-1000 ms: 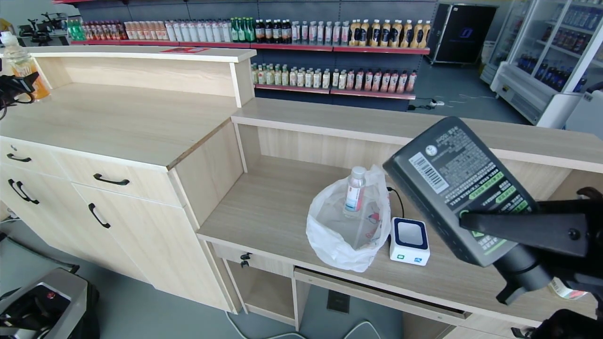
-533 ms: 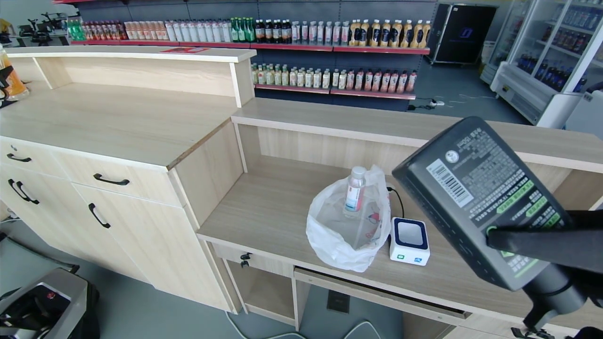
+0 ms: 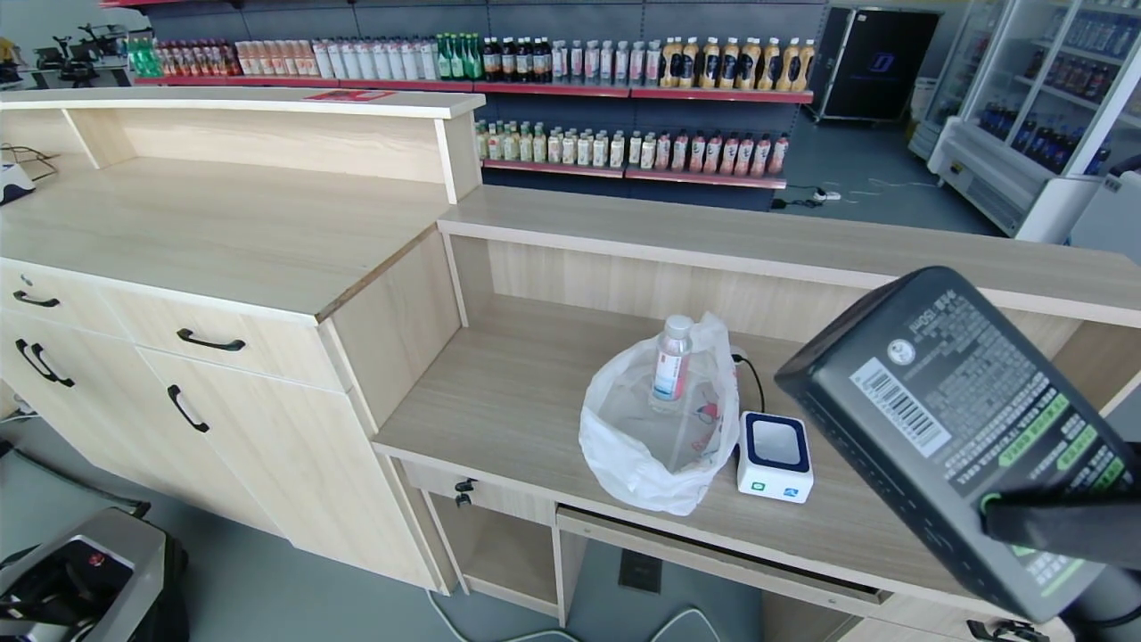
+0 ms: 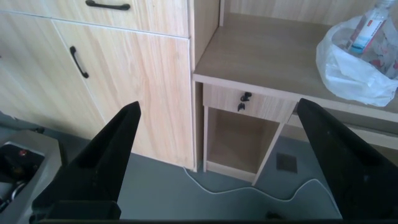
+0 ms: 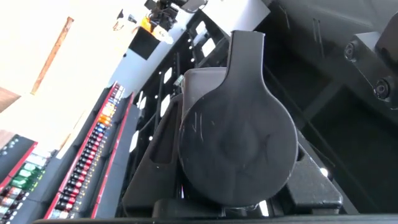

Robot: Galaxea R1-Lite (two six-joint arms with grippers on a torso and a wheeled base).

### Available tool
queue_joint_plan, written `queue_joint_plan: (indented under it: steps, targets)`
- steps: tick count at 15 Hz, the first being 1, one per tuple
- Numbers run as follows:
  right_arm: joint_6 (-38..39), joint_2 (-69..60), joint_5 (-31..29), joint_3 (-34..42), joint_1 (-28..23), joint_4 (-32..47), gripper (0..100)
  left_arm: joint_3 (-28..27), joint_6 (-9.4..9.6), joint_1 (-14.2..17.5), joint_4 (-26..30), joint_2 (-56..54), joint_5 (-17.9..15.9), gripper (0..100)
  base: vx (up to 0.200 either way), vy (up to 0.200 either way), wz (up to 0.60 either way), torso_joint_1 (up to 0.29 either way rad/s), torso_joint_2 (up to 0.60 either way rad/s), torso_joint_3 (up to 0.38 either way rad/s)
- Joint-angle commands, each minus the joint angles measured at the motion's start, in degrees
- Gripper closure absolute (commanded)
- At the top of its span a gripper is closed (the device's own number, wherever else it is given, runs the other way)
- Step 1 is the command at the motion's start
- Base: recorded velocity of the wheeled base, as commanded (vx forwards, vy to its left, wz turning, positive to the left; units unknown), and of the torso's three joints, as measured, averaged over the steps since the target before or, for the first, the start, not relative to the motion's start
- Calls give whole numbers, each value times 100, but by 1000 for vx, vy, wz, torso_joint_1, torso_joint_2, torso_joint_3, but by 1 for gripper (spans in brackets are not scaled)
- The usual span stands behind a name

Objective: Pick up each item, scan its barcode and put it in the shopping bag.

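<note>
One flat black bottle point(image 3: 958, 437); crinkly bag point(image 3: 617, 446)

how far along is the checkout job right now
Done: one clear bottle stands in the shopping bag. In hand: the right pincer holds a black container up in the air, barcode label facing the head camera, off to the right of the scanner; whether it has been scanned cannot be told. Left: bagging it. The left pincer is open and empty.

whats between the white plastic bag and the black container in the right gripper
A small white scanner box, standing on the wooden desk beside the white plastic bag; the head view shows it, with the black labelled container to its right.
</note>
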Motion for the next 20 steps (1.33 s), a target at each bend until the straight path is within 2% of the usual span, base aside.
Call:
queue_joint_plan:
  steps: [1, 8, 14, 17, 20]
  targets:
    - [-70, -85, 28, -1, 12, 103, 100, 0, 2, 4, 0, -2, 0, 0, 0, 0, 0, 0, 0, 0]
    - [-114, -173, 318, 34, -32, 270, 100, 0, 2, 4, 0, -2, 0, 0, 0, 0, 0, 0, 0, 0]
    - [-185, -235, 318, 34, -59, 393, 100, 0, 2, 4, 0, -2, 0, 0, 0, 0, 0, 0, 0, 0]
    - [-299, -156, 309, 34, 179, 401, 100, 0, 2, 4, 0, -2, 0, 0, 0, 0, 0, 0, 0, 0]
    - [-316, -156, 309, 34, 188, 401, 100, 0, 2, 4, 0, -2, 0, 0, 0, 0, 0, 0, 0, 0]
